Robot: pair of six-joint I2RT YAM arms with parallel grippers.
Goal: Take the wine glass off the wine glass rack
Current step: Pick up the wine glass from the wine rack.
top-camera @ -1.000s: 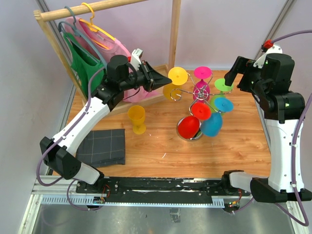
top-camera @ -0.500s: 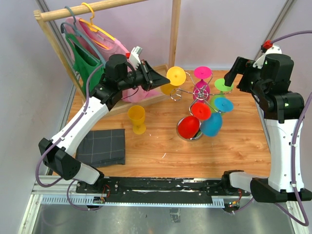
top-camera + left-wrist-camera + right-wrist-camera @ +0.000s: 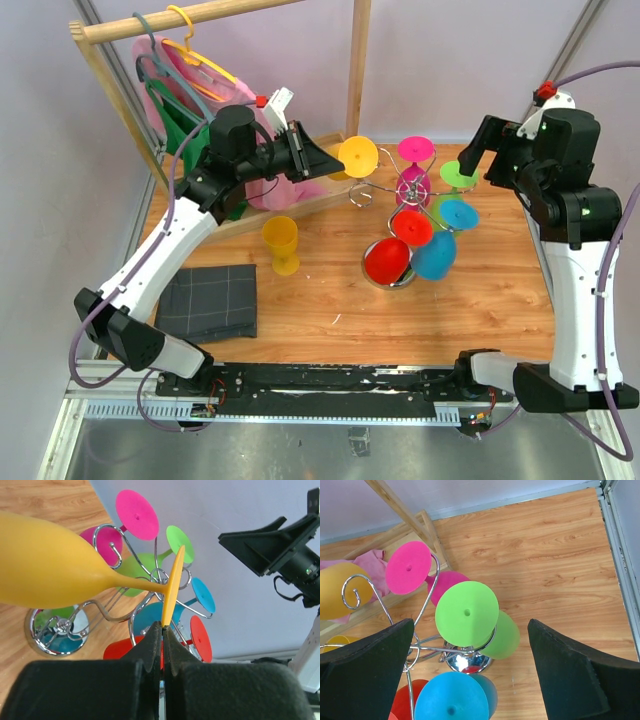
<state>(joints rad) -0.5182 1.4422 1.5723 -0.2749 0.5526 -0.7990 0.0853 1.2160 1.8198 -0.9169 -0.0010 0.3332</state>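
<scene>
At the upper left of the top view stands a wooden clothes rack (image 3: 200, 15) with clothes (image 3: 172, 118) on hangers. Below it, at the left of the table (image 3: 480, 300), a dark cloth (image 3: 210, 300) lies flat. Just right of the cloth a yellow cup (image 3: 281, 243) stands upright on the wood.

The left arm reaches from lower left up toward the middle of the frame. The left gripper (image 3: 161, 627) is clenched on the rim of the foot of the wine glass (image 3: 50, 565), which is yellow. The fingertips pinch the thin disc edge-on. The glass is upside down and tilted in the air, bowl toward the left of the wrist view, stem sloping down to the bowl, foot toward the rack. It is just left of the wine glass rack (image 3: 57, 630). One curled hook shows in front of its bowl in the right wrist view, and I cannot tell whether they touch.

The rack stands right of center on the table, its mirrored base on the wood. A pink glass (image 3: 408, 567), a green glass (image 3: 466, 613), a cyan glass (image 3: 451, 702) and a red glass (image 3: 386, 260) hang from its arms, feet up.

At the upper right the right gripper (image 3: 470, 160) hangs above the rack, its jaws spread wide and holding nothing. The green glass's foot lies between the fingers in the wrist view, apart from both.
</scene>
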